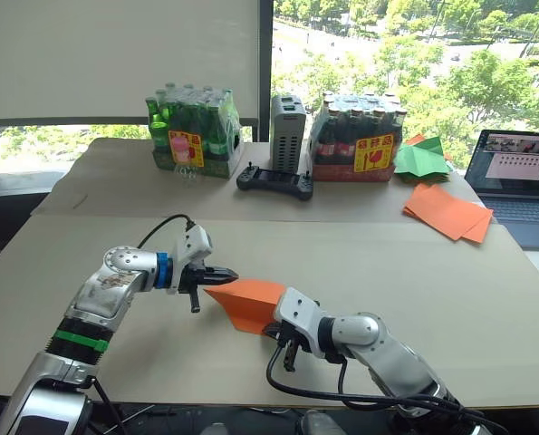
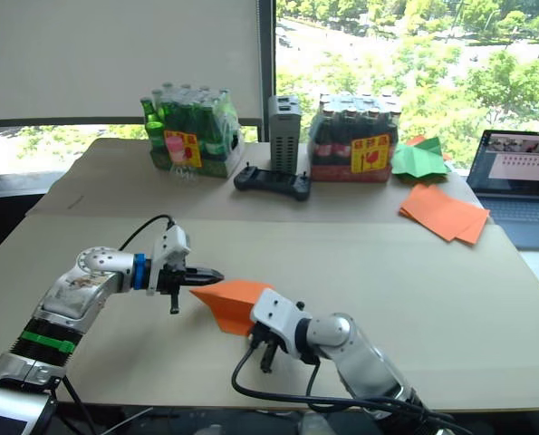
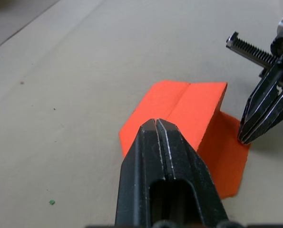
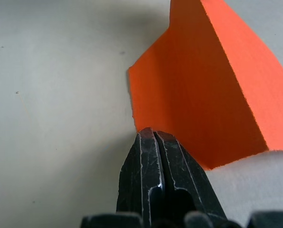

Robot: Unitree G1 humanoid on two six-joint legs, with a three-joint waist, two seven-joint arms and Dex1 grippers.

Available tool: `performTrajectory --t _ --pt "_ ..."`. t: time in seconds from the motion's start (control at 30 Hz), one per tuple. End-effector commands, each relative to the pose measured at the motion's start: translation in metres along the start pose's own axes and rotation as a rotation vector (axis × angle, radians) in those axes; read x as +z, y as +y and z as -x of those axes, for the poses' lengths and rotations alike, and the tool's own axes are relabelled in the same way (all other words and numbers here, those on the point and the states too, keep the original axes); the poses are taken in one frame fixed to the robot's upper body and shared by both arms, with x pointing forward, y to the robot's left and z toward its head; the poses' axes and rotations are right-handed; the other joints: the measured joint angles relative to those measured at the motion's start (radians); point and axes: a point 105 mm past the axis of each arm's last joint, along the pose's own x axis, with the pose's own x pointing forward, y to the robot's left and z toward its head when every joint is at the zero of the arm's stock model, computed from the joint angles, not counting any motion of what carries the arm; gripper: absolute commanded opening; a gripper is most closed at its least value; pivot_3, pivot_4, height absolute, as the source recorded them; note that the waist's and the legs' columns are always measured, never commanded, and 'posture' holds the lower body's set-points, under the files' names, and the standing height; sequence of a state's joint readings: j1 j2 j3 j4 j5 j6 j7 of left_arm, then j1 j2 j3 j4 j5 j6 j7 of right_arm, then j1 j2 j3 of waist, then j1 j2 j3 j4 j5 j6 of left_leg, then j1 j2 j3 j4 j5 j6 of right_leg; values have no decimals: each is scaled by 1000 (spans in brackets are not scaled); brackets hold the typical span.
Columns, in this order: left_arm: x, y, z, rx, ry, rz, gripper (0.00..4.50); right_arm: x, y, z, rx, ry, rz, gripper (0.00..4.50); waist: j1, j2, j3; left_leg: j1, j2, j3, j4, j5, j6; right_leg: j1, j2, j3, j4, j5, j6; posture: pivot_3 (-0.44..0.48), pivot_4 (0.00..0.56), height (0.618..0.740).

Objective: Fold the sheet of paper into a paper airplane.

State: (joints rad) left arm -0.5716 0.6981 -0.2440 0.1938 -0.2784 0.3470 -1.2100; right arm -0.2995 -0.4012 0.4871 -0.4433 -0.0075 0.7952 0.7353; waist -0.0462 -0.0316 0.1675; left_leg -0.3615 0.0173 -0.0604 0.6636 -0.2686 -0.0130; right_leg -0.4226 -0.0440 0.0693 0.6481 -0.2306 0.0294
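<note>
Left gripper (image 1: pixel 226 273) was pinched shut right at the pointed tip of the paper airplane (image 1: pixel 246 304), which sat near the table's (image 1: pixel 432 299) front edge, nose pointing left, long axis running left-right. Right gripper (image 1: pixel 284 349) was closed too, beside the wide end.

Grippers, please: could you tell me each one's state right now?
Left gripper: shut, at the pointed tip of the sheet of paper.
Right gripper: shut, at its edge.

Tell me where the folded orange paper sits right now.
In the left eye view the sheet of paper lies near the table's front edge, between the left gripper at its pointed tip and the right gripper by its wide end.
</note>
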Motion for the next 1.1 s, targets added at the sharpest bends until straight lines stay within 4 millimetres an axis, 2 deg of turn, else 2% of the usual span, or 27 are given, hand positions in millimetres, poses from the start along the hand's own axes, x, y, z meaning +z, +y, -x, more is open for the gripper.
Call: performTrajectory --t 0.03,0.17,0.43,0.63,0.77,0.93,1.1 --pt "2 -6 1 -52 16 -74 0 -16 1 0 1 71 -48 44 0 0 0 -1 0 0 0 0 0 -1 0 0 0 0 0 0 150 733" --pt "-4 -12 3 -67 31 -83 0 -14 -1 0 -14 66 -52 44 0 0 0 0 0 0 0 0 0 0 0 0 0 0 0 0 150 733" --pt "1 -27 6 -67 -14 -68 0 -1 -5 7 -32 23 -61 44 1 0 0 -1 0 0 0 0 0 0 0 0 0 0 0 0 150 733" --pt "6 -41 3 -72 -52 -41 0 4 3 24 -2 4 -165 44 3 0 0 -2 0 -1 0 0 0 -1 -1 0 0 0 1 0 150 733" --pt "-5 -46 2 -69 -24 -22 0 14 6 35 26 -40 -235 44 0 0 0 -2 0 -1 0 0 0 -1 -1 0 0 0 1 0 150 733" --pt "-8 -49 1 -68 -19 -20 0 30 -12 48 16 -112 -297 44 0 0 0 -2 0 -1 0 0 0 -1 0 0 0 0 1 0 150 733" --pt "-12 -49 -1 -64 -10 -15 0 40 -44 48 -63 -143 -330 44 0 0 0 -2 0 -1 0 0 0 -1 0 0 0 0 1 0 150 733"
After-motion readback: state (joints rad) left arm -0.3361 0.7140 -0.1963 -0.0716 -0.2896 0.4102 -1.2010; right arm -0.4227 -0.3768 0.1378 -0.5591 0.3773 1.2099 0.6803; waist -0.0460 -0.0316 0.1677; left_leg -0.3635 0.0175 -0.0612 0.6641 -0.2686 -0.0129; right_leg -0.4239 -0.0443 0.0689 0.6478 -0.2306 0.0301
